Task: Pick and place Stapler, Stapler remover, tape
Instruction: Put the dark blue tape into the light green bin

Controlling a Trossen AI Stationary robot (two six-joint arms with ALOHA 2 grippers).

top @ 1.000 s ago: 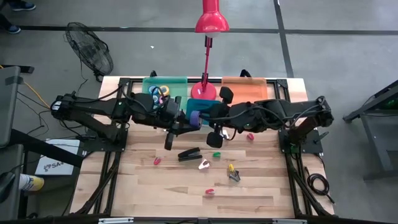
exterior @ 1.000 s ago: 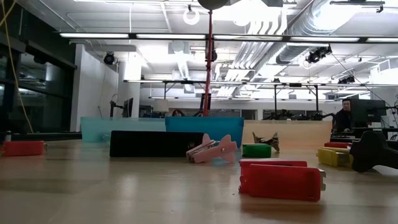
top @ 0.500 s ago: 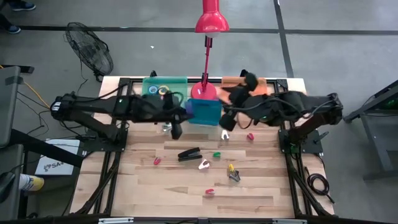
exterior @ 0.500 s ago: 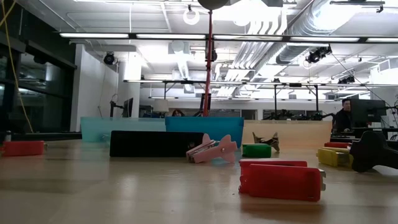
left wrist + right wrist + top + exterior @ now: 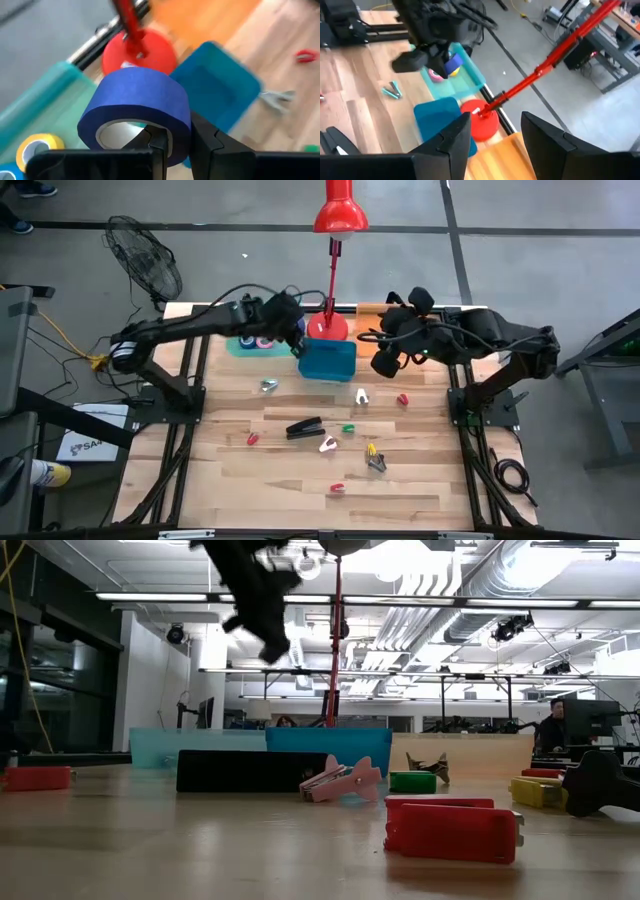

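The left arm reaches from the table's left edge across toward the back, its gripper raised above the green tray and beside the teal bin. Its fingers pinch a blue tape roll by the wall of the ring, one finger inside the hole and one outside. In the left wrist view a yellow roll lies in the green tray below, with the red lamp base and the teal bin beyond. In the low view this gripper hangs high over the table. The right arm is folded back over the far right of the table, its gripper lifted near the orange tray; its fingers are spread apart with nothing between them. On the wood lie the black stapler, a white remover, a pink remover, a yellow remover, a grey-blue remover, and small red and green pieces scattered around them. More tape rolls sit in the green tray.
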